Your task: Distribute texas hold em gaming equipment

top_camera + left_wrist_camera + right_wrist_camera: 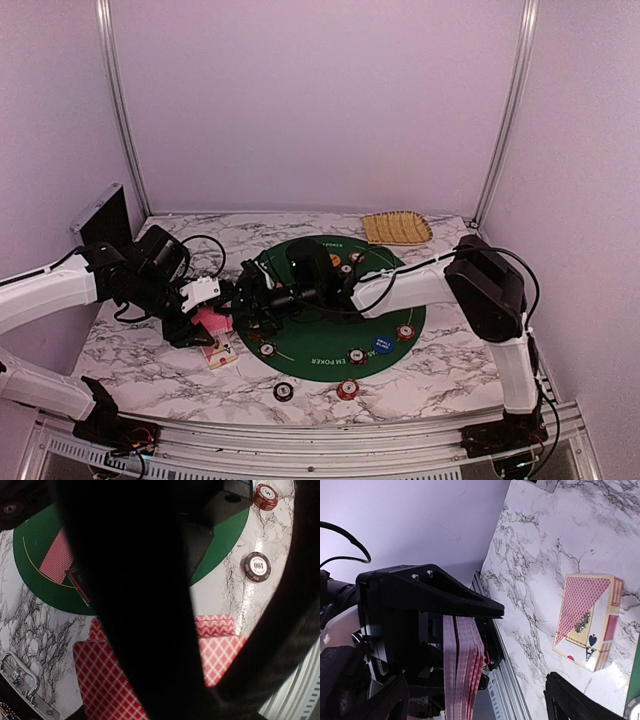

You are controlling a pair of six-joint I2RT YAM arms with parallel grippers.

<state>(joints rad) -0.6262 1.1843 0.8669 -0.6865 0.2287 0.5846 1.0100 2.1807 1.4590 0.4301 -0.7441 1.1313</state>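
Observation:
My left gripper (pixel 203 312) is shut on a stack of red-backed cards (pixel 212 322) and holds it over the marble, left of the green mat. The stack shows edge-on in the right wrist view (pixel 462 670) and as red lattice backs in the left wrist view (pixel 105 680). My right gripper (pixel 250 300) reaches across the mat, open, its dark fingertips (pixel 570 697) on either side of the stack without touching it. A card box (pixel 587 622) lies on the marble below. One red-backed card (pixel 57 560) lies on the mat. Chips (pixel 347 389) and a blue button (pixel 381 343) lie around the mat's near edge.
The green felt mat (pixel 320 345) fills the table's middle. A tan woven tray (pixel 396 227) stands at the back right. A dark chip (pixel 284 391) lies near the front edge. An orange button (pixel 335 260) and chips (pixel 356 258) sit on the mat's far side.

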